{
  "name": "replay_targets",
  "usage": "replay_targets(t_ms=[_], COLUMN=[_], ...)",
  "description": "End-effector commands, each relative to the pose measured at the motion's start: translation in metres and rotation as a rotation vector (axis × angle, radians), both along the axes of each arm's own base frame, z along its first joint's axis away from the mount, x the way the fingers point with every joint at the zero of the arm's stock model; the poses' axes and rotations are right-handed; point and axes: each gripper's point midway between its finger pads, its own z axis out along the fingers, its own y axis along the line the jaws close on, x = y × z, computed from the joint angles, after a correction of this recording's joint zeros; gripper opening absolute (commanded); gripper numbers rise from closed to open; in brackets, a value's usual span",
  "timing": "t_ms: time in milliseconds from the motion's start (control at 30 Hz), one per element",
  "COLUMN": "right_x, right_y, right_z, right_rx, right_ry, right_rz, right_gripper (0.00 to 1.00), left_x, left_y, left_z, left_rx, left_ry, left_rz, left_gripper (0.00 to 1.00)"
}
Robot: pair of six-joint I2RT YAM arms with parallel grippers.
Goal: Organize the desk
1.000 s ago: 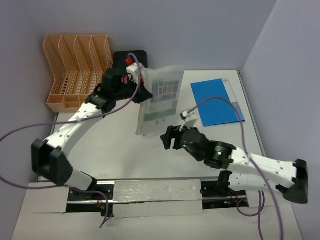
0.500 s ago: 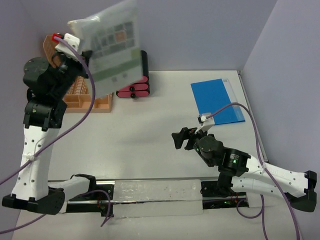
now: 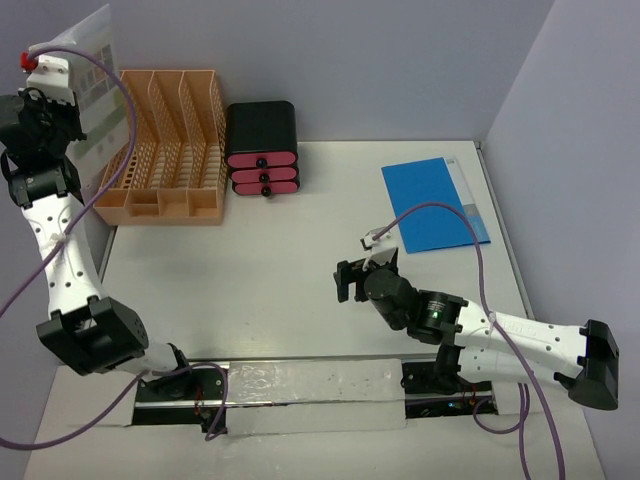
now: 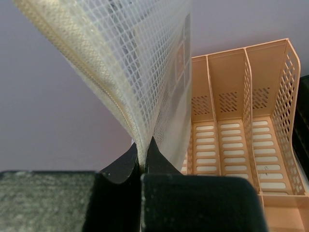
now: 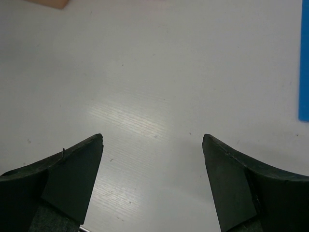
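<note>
The desk [image 3: 270,270] is a large white tabletop. My left gripper [image 4: 143,162] is shut on the zipper edge of a translucent mesh pouch [image 4: 145,72] and holds it high in the air at the far left, above and left of the peach file rack [image 4: 241,121]. The pouch [image 3: 98,55] also shows in the top view beside the rack [image 3: 165,150]. My right gripper [image 3: 357,277] is open and empty, low over the bare desk [image 5: 159,72] right of centre. A blue folder [image 3: 432,203] lies flat at the back right.
A black box with pink drawers [image 3: 262,150] stands at the back, right of the rack. Grey walls close in at the back and both sides. The blue folder's edge [image 5: 304,67] shows at the right of the right wrist view.
My left arm has swung the pouch from mid-desk up and far to the left, past the rack. My right gripper has shifted slightly and stays open.
</note>
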Motion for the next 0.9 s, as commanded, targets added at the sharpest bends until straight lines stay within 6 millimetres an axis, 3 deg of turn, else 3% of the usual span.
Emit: replay_targets(t_ms=[0, 67, 300, 533, 867], right_x=[0.008, 0.010, 0.015, 0.019, 0.030], right_y=[-0.003, -0.005, -0.009, -0.010, -0.007], right_z=[0.010, 0.009, 0.008, 0.011, 0.023], right_rx=[0.010, 0.015, -0.012, -0.063, -0.102], right_ry=[-0.052, -0.060, -0.090, -0.112, -0.131], right_rz=[-0.030, -0.039, -0.040, -0.037, -0.066], right_gripper=[0.91, 0.91, 0.93, 0.93, 0.93], left_x=[-0.003, -0.002, 0.020, 0.052, 0.086], left_y=[-0.020, -0.021, -0.005, 0.026, 0.017], left_z=[0.069, 0.058, 0.052, 0.037, 0.005], left_rx=[0.076, 0.062, 0.020, -0.062, -0.166], left_ry=[-0.244, -0.258, -0.326, -0.396, -0.444], left_rz=[-0.133, -0.141, -0.111, -0.025, -0.127], left_gripper=[0.00, 0.00, 0.00, 0.00, 0.00])
